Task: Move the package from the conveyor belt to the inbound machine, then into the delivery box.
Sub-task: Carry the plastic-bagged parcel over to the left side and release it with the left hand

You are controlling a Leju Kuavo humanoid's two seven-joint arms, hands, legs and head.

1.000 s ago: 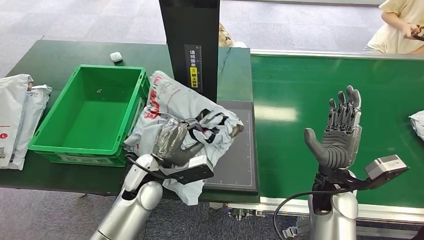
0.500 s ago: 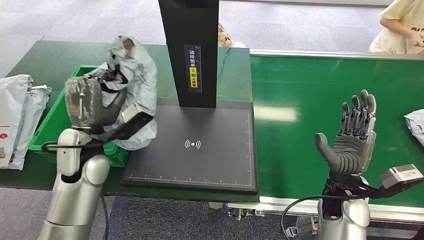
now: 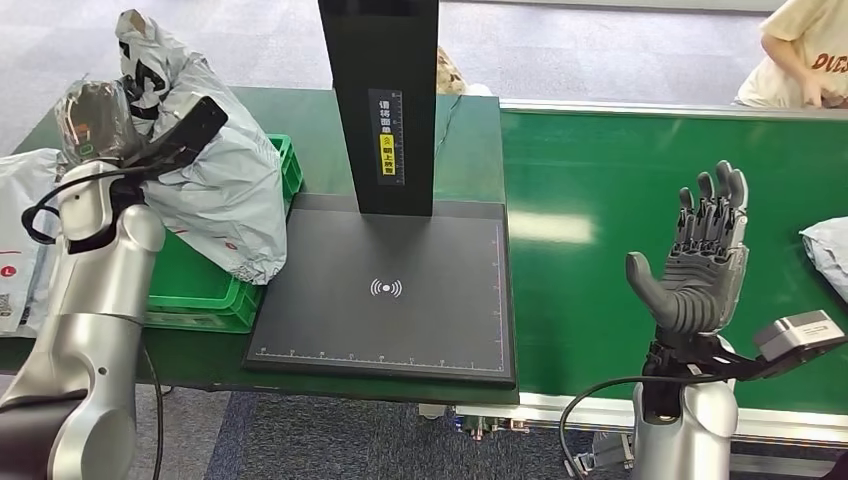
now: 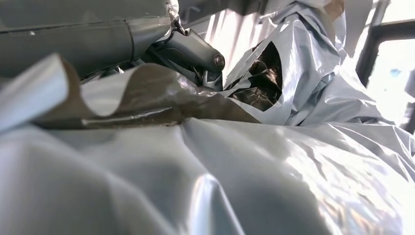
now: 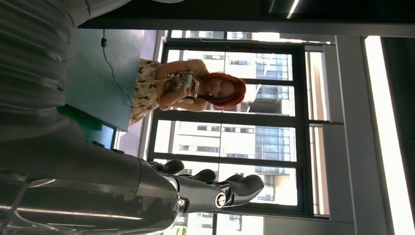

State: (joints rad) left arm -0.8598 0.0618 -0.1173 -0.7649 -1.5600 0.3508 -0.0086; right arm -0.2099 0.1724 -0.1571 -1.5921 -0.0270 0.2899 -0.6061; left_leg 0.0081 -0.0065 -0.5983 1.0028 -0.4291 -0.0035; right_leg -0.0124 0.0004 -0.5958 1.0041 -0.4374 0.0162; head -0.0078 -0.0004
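Observation:
My left hand [image 3: 100, 120] grips a crumpled grey plastic package [image 3: 215, 190] and holds it up over the green delivery box [image 3: 210, 285], which the package largely hides. In the left wrist view the package [image 4: 274, 166] lies close against the dark fingers [image 4: 195, 49]. The black inbound machine pad [image 3: 390, 290] with its upright post [image 3: 380, 100] is bare. My right hand [image 3: 700, 265] stands raised and open above the green conveyor belt [image 3: 620, 200], palm facing left, holding nothing. The right wrist view shows its fingers [image 5: 215, 193] spread against windows.
Several white parcels [image 3: 20, 240] lie on the table left of the box. Another grey package [image 3: 830, 245] sits at the belt's right edge. A person [image 3: 800, 55] sits beyond the belt at the far right, and another person is seen in the right wrist view.
My left arm has carried the package from the pad's front left corner up and leftward over the green box. The pad now lies bare. My right hand has drifted slightly right.

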